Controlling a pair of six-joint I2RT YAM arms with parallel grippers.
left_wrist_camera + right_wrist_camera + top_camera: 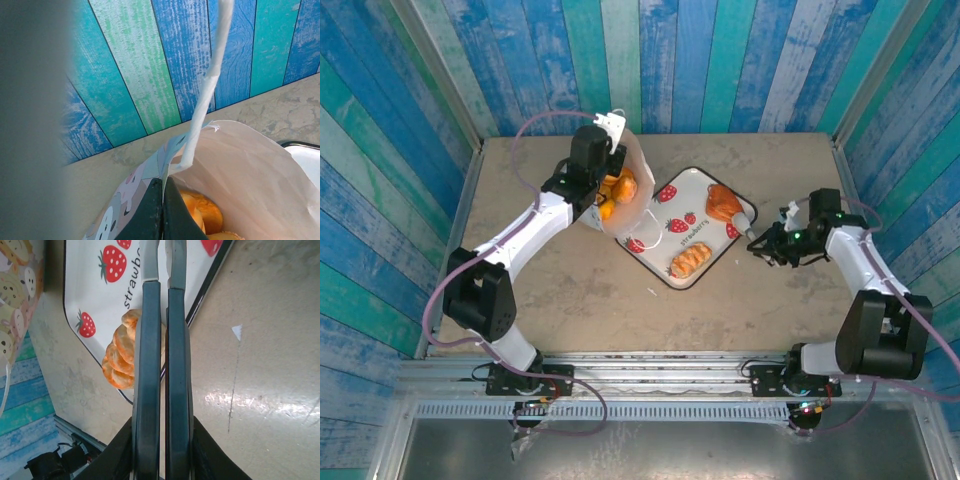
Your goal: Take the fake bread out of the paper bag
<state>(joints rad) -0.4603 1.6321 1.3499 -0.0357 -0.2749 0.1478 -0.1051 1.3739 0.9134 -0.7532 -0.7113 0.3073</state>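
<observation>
A: Paper bag [632, 170] sits at back-left of the table [570, 290], its mouth tipped open toward the overhead camera. It is just beside the strawberry-print tray [665, 235]. The bag's lower corner seems to overlap the tray's left edge, but contact is not certain.

B: Fake bread [617, 190] count?

A: Two pieces are out on the tray: a croissant [723, 200] at the far corner and a braided roll [688, 260] at the near one. Orange pieces remain inside the bag, at least two. The paper hides the exact number.

B: Progress?

A: My judgement is part done, bag not emptied. I cannot say whether it is past half.

B: Grippers?

A: Left gripper [163, 202] is pinched tight on the bag's rim, below the loop handle [210, 75], propping the mouth open. Right gripper [163, 260] is holding a pair of tongs. It is at the tray's right edge, well apart from the bag.

B: Remaining work?

A: Likely this: the right arm reaches into the open mouth and lifts out each remaining piece, while the left holds the rim.
</observation>
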